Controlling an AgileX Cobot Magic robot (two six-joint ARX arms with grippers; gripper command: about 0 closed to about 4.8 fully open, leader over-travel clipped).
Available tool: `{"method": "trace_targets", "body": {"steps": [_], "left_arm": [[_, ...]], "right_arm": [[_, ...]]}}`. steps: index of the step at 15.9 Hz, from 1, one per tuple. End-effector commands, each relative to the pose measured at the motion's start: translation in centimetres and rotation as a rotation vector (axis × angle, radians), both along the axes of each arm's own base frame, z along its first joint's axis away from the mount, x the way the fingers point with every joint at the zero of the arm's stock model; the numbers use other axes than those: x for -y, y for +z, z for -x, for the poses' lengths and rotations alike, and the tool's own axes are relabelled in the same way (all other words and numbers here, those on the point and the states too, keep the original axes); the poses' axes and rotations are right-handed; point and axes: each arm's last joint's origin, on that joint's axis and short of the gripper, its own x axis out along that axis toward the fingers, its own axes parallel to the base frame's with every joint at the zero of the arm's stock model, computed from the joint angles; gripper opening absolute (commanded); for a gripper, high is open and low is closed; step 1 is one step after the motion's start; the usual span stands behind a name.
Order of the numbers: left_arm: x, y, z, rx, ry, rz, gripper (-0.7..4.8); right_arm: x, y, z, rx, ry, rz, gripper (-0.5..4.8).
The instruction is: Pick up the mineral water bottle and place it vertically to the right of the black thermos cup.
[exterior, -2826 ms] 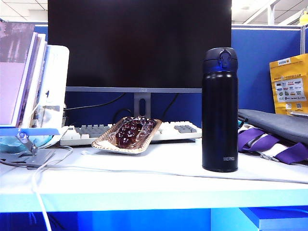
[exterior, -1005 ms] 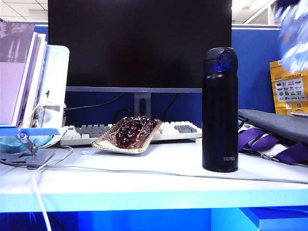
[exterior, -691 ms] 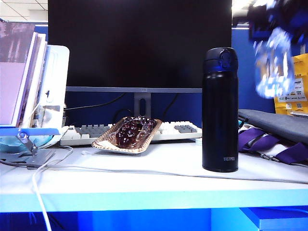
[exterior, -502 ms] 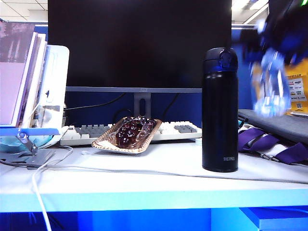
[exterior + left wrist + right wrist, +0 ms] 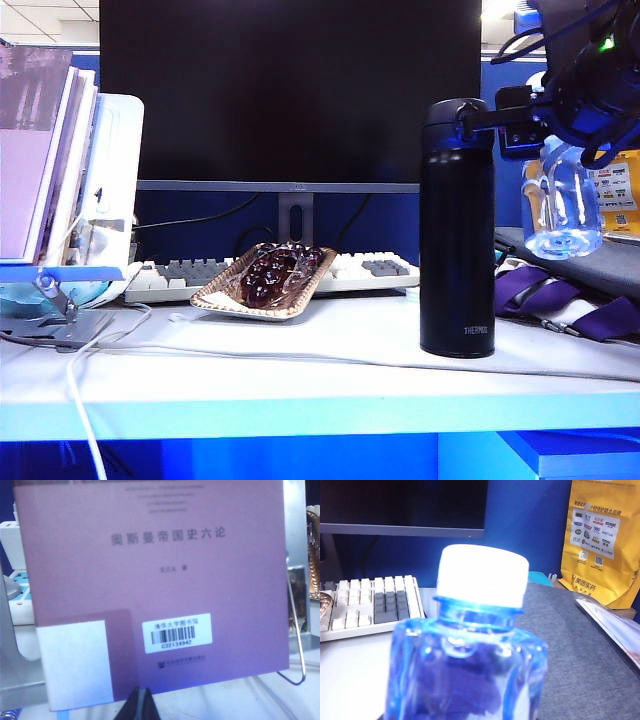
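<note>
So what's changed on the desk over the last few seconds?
The right gripper has come down from the upper right holding the mineral water bottle, now hanging in the air right of the black thermos cup. Thermos, keyboard and snack tray haven't moved.

Right gripper (image 5: 560, 150) aloft gripping, left gripper (image 5: 140, 702) closed

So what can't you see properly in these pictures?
- Right gripper: its jaws are out of frame in the right wrist view, which the mineral water bottle fills; dark and cluttered in the exterior view.
- Bottle's label: not readable in any view.
- Left gripper: only dark tips show at the left wrist view's edge, before a purple book.
- Black thermos cup: absent from both wrist views.
</note>
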Motion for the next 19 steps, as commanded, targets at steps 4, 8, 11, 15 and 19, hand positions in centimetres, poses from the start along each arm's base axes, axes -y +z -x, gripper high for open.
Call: {"method": "trace_targets", "body": {"steps": [4, 8, 11, 15, 19], "left_arm": [[0.0, -0.1, 0.0, -0.009, 0.005, -0.001, -0.05], [0.0, -0.1, 0.0, -0.009, 0.005, -0.001, -0.05], [0.0, -0.1, 0.0, -0.009, 0.005, -0.002, -0.05], [0.0, -0.1, 0.0, -0.009, 0.005, -0.001, -0.05], [0.0, -0.1, 0.0, -0.009, 0.005, -0.001, -0.05]], "right_arm": [[0.1, 0.3, 0.0, 0.019, -0.004, -0.008, 2.1], [1.1, -1.3, -0.2, -0.014, -0.039, -0.048, 2.1], [0.8, -1.8, -0.3, -0.016, 0.039, -0.055, 2.1], [0.6, -3.4, -1.0, -0.007, 0.123, -0.062, 2.1], [0.8, -4.0, -1.2, 0.08, 0.115, -0.048, 2.1]]}}
